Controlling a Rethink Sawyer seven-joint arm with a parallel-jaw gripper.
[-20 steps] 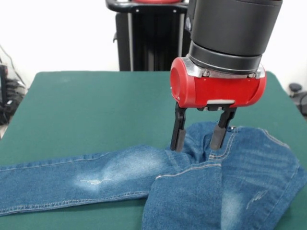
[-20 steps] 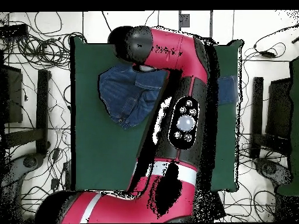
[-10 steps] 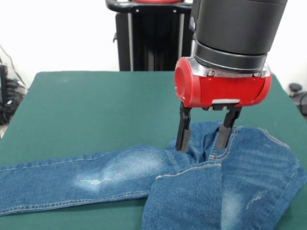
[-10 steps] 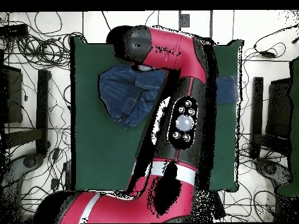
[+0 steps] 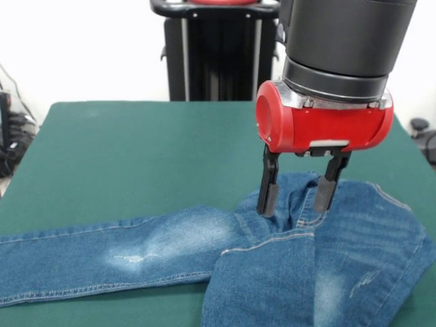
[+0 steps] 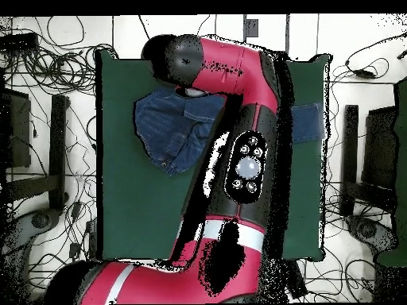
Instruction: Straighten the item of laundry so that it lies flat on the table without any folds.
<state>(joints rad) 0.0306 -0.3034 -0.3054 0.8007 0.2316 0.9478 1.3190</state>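
A pair of blue denim jeans [image 5: 177, 248] lies on the green table [image 5: 136, 157]. One leg stretches flat to the left in the front view. The other leg is folded back over the seat at the lower right [image 5: 320, 272]. My gripper [image 5: 298, 194] hangs open just above the raised waist area of the jeans, with nothing between its black fingers [image 5: 268, 191]. From overhead the bunched jeans [image 6: 171, 131] show at the table's upper left, and one leg end [image 6: 308, 123] shows right of the arm. The arm hides the gripper there.
The robot's arm [image 6: 246, 159] crosses the middle of the table [image 6: 135, 214] in the overhead view. Cables and equipment lie on the floor around the table. A black stand [image 5: 208, 48] rises behind the table's far edge.
My gripper has shifted slowly to the right in the front view, still open and at about the same height. The jeans have not moved.
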